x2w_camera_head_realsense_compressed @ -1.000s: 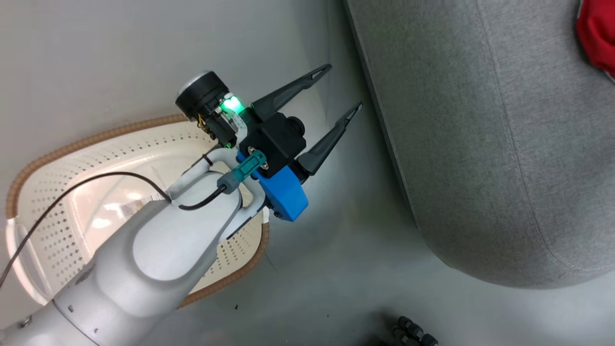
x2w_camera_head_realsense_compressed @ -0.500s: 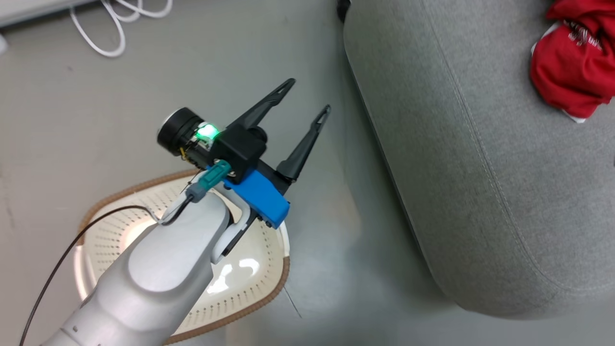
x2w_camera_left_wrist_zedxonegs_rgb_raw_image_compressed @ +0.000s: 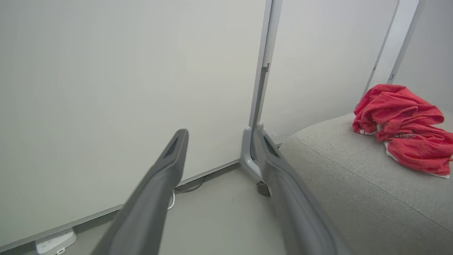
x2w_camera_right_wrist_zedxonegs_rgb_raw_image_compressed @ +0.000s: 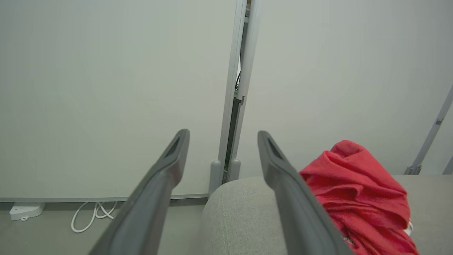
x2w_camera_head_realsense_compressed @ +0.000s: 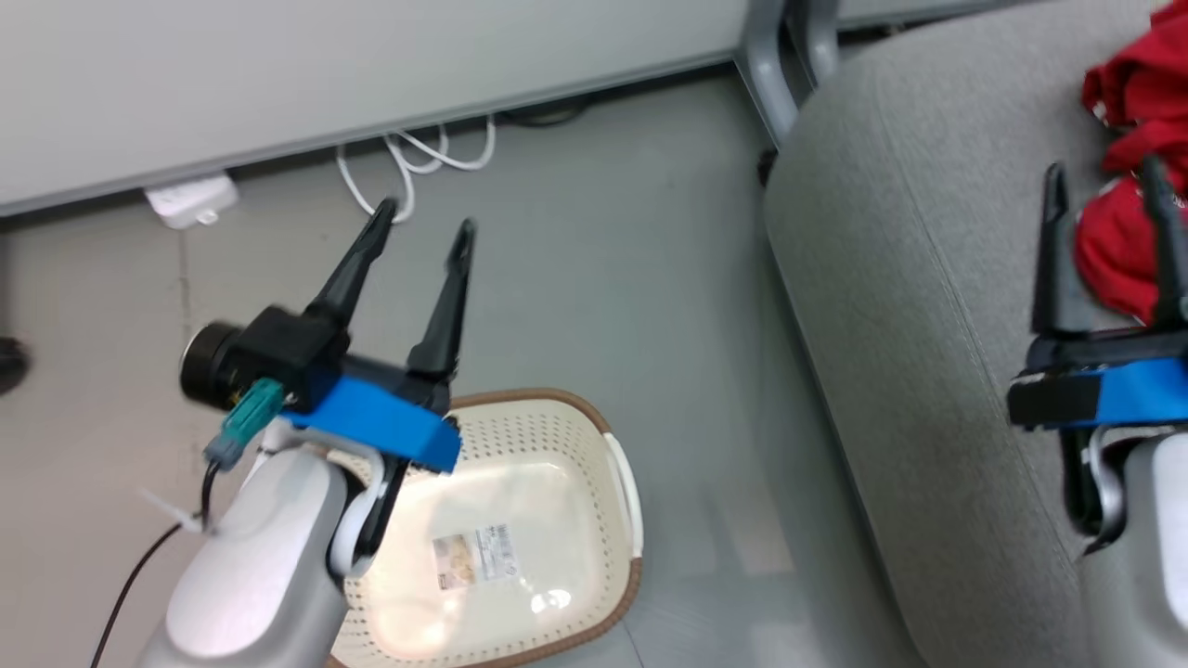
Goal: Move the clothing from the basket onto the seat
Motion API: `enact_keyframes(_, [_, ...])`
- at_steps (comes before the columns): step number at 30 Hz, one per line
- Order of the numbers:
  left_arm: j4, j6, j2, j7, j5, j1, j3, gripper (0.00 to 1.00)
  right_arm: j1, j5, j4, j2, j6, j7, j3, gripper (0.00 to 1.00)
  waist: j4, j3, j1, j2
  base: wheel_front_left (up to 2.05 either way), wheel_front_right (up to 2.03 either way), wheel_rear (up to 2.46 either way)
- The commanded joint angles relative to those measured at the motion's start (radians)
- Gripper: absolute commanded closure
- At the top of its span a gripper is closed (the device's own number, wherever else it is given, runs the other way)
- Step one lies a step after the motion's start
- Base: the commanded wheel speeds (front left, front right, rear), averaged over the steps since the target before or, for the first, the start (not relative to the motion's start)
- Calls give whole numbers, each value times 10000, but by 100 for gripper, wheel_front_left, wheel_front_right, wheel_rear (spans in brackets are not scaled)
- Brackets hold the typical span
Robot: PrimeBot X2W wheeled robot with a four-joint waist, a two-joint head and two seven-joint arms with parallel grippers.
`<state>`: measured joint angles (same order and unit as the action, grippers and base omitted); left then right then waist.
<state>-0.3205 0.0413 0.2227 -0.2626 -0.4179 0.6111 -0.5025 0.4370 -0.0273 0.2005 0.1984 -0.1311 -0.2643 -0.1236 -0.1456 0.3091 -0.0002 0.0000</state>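
Note:
The red clothing (x2w_camera_head_realsense_compressed: 1114,255) lies bunched on the grey seat (x2w_camera_head_realsense_compressed: 910,278), at the right of the head view. The cream basket (x2w_camera_head_realsense_compressed: 557,401) stands on the floor at the bottom centre, with just a barcode sticker inside. My left gripper (x2w_camera_head_realsense_compressed: 425,220) is open above the basket's far left side and holds nothing, its fingers pointing at the wall. My right gripper (x2w_camera_head_realsense_compressed: 1104,172) hangs open over the seat, close in front of the clothing. In the left wrist view the clothing (x2w_camera_left_wrist_zedxonegs_rgb_raw_image_compressed: 400,120) rests on the seat (x2w_camera_left_wrist_zedxonegs_rgb_raw_image_compressed: 354,184), right of my gripper (x2w_camera_left_wrist_zedxonegs_rgb_raw_image_compressed: 223,134). In the right wrist view the clothing (x2w_camera_right_wrist_zedxonegs_rgb_raw_image_compressed: 354,184) lies beside the right finger of my gripper (x2w_camera_right_wrist_zedxonegs_rgb_raw_image_compressed: 223,134).
White partition panels stand behind, with a metal leg (x2w_camera_head_realsense_compressed: 770,65) by the seat's far corner. White cables (x2w_camera_head_realsense_compressed: 418,162) and a power strip (x2w_camera_head_realsense_compressed: 190,199) lie on the floor along the wall. Grey floor separates the basket from the seat.
The head camera has swung up, bringing the wall, cables and right gripper into view. My left gripper has turned from pointing at the seat to pointing at the wall, still open.

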Motion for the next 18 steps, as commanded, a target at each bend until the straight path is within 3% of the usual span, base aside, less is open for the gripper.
enact_keyframes(1, [96, 13, -20, -30, 110, -404, 350, 0, -309, -83, -1, -131, 9, 1, 152, 0, 553, -588, 2, 0, 0, 0, 0])
enact_keyframes(18, [714, -643, -1005, -31, 1346, -3386, 3294, 0, -2498, -518, -47, -925, 9, 1, 776, 0, 1668, -1841, 2, 0, 0, 0, 0])
